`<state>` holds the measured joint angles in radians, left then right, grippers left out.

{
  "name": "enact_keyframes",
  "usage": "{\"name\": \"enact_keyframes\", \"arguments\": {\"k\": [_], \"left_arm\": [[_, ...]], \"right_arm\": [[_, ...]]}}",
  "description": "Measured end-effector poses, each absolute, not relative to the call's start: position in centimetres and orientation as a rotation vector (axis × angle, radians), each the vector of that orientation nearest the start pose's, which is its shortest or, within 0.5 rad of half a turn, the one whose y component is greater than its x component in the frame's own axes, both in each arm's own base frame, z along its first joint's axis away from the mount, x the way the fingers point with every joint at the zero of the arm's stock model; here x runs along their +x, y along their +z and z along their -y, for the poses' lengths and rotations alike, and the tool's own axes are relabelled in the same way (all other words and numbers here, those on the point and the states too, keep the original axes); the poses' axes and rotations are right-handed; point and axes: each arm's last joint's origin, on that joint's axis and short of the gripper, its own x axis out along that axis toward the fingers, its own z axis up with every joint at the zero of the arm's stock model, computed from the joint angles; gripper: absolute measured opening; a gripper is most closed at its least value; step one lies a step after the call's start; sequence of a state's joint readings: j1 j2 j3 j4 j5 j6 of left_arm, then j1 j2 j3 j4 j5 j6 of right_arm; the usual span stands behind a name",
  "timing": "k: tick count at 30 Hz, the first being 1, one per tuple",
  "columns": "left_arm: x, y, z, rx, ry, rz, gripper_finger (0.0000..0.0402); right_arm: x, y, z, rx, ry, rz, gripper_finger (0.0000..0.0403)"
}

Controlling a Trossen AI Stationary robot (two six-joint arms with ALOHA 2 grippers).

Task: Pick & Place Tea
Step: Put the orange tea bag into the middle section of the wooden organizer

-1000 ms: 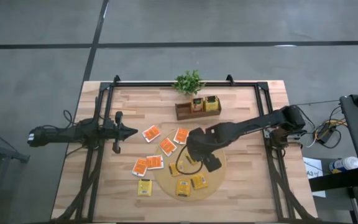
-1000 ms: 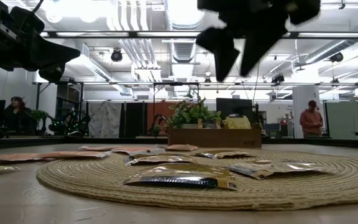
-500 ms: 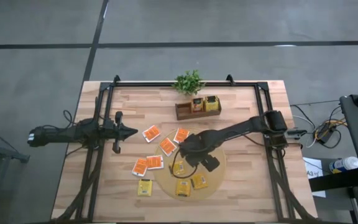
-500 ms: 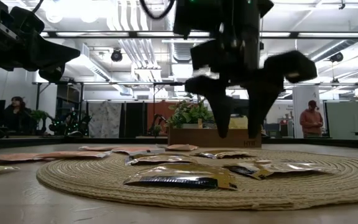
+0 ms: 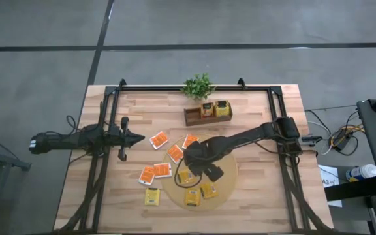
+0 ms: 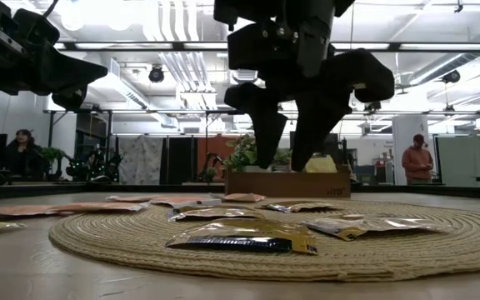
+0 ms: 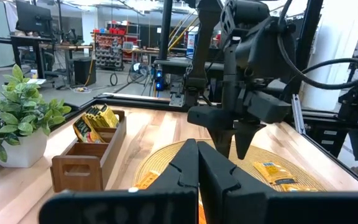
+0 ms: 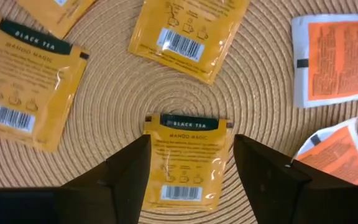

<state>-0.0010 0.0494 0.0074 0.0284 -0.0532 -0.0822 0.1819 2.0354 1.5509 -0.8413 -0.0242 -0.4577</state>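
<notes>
Several tea packets lie flat: orange-red ones (image 5: 158, 140) on the wood left of the round woven mat (image 5: 230, 175) and on its edge, yellow ones (image 5: 209, 190) on the mat and one on the wood. My right gripper (image 8: 188, 186) hangs open above the mat, pointing down. Its fingers stand on either side of a yellow "Black Tea" packet (image 8: 188, 165) without touching it. The low view shows that gripper (image 6: 283, 162) clear above the mat. My left gripper (image 7: 197, 171) is shut and level at the table's left (image 5: 139, 138), holding nothing.
A wooden tray (image 5: 198, 119) with upright yellow packets stands at the back, behind the mat, with a small green plant (image 5: 198, 85) beyond it. A black metal frame (image 5: 103, 156) runs along the table's edges. People show in the room beyond the table.
My right gripper has come down toward the mat and shifted toward the table's left, rolling a little about its own axis. It now hangs over a yellow packet and has stayed open. No packet has moved.
</notes>
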Motion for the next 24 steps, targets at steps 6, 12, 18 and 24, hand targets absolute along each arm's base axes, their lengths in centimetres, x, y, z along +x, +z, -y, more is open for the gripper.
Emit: {"name": "enact_keyframes", "arguments": {"k": [6, 12, 18, 24], "left_arm": [[10.0, 16.5, -0.1, -0.082, 0.053, -0.012, 0.0], [10.0, 16.5, -0.2, -0.082, 0.054, -0.012, 0.0], [10.0, 16.5, -0.2, -0.082, 0.054, -0.012, 0.0], [10.0, 16.5, -0.2, -0.082, 0.054, -0.011, 0.0]], "right_arm": [[39.8, 18.3, -8.8, -0.533, 0.433, -1.257, 0.0226], [39.9, 18.0, -9.2, -0.585, 0.446, -1.218, 0.0226], [39.2, 16.9, -9.0, -0.596, 0.456, -1.261, 0.0226], [38.5, 15.6, -8.8, -0.651, 0.444, -1.3, 0.0226]]}}
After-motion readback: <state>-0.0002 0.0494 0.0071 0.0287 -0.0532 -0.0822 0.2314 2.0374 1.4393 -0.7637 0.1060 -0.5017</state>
